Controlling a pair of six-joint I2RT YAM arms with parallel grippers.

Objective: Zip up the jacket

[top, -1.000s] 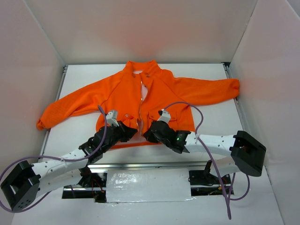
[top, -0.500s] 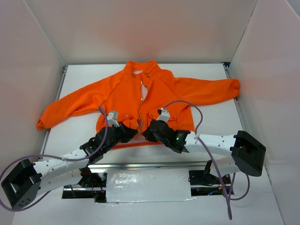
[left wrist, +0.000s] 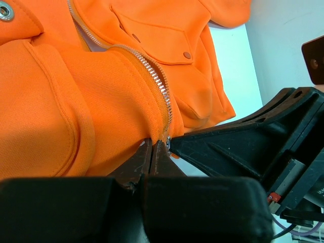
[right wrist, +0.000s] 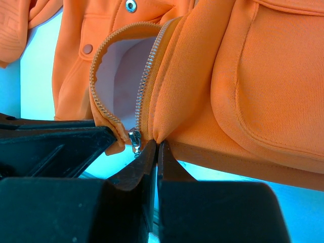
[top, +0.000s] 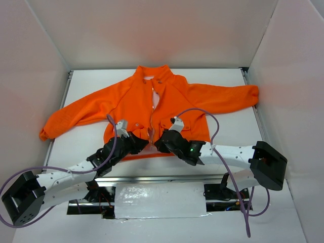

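White table (top: 228, 86) inside white walls (top: 152, 30). The jacket (top: 126, 101) lies flat on the table, front up, collar at the far side. At the jacket's lower hem the left gripper (left wrist: 153, 148) is pinched on the fabric on one side of the zipper (right wrist: 147, 76). The right gripper (right wrist: 156, 148) is pinched on the other side, just beside the slider (right wrist: 134, 137). Risk: fleece could slip from either pinch, or bunch and jam the slider. From above, both grippers hide the hem. Whether the zipper's ends are joined cannot be made out.

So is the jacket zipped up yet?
No, in the right wrist view the two rows of zipper teeth gape apart just above the hem of the jacket.
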